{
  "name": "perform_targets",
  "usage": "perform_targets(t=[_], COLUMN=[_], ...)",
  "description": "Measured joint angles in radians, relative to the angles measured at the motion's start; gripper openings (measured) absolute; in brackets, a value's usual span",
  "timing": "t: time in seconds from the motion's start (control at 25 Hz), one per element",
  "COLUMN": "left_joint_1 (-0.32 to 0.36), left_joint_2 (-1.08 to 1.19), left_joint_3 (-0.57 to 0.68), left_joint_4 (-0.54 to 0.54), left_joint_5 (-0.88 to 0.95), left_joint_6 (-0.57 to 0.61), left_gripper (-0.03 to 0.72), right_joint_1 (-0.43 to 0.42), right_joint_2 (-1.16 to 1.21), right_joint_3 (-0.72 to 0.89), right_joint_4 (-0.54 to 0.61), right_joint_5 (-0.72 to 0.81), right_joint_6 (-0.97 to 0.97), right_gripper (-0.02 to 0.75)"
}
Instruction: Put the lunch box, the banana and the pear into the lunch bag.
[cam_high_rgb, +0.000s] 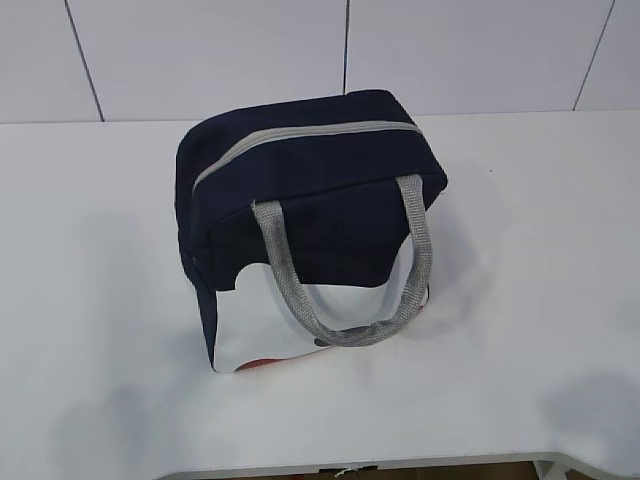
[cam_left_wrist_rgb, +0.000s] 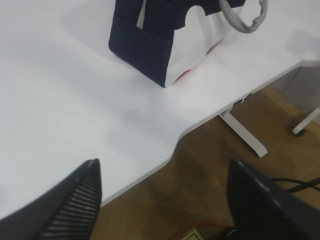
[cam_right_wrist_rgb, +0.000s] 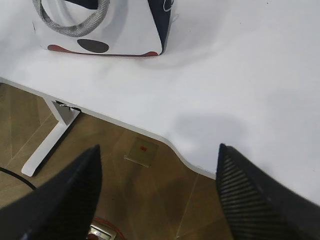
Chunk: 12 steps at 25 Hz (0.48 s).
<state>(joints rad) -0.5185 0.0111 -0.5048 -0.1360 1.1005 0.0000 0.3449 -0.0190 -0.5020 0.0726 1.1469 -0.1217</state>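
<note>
Exterior, lunch bag (cam_high_rgb: 310, 225): stands near the middle of the white table (cam_high_rgb: 90, 300), navy upper part, white lower side panel facing the camera.
Exterior, zipper (cam_high_rgb: 300, 140): grey trim runs along the top; looks drawn shut, so the interior is hidden.
Exterior, handles (cam_high_rgb: 345, 290): grey webbing loop hangs down over the white panel.
Exterior, hidden: lunch box, banana and pear do not show; both arms are out of frame; small red and dark marks at the bag's base are too partial to read.
Left wrist, left gripper (cam_left_wrist_rgb: 165, 200): fingers (cam_left_wrist_rgb: 75, 200) wide apart, nothing between them; it hovers over the table edge and wood floor (cam_left_wrist_rgb: 210, 165), well apart from the bag.
Left wrist, bag: top is cut off by the frame; the navy side, part of the white panel and a handle loop show.
Right wrist, right gripper (cam_right_wrist_rgb: 157, 195): fingers (cam_right_wrist_rgb: 250, 195) spread, empty, above the table edge.
Right wrist, bag: the lower white panel, with a dark oval and red patches, is in frame, with a grey handle loop and some navy.
</note>
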Motion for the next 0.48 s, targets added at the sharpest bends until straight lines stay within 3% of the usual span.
perform_targets(t=[0.48], left_joint_1=[0.030], left_joint_2=[0.000], left_joint_3=[0.000], left_joint_4=[-0.002], left_joint_5=[0.000], left_joint_6=[0.000], left_gripper=[0.531], right_joint_1=[0.000], right_joint_2=[0.000], right_joint_3=[0.000], right_joint_4=[0.000], right_joint_5=[-0.004], right_joint_6=[0.000], right_gripper=[0.581])
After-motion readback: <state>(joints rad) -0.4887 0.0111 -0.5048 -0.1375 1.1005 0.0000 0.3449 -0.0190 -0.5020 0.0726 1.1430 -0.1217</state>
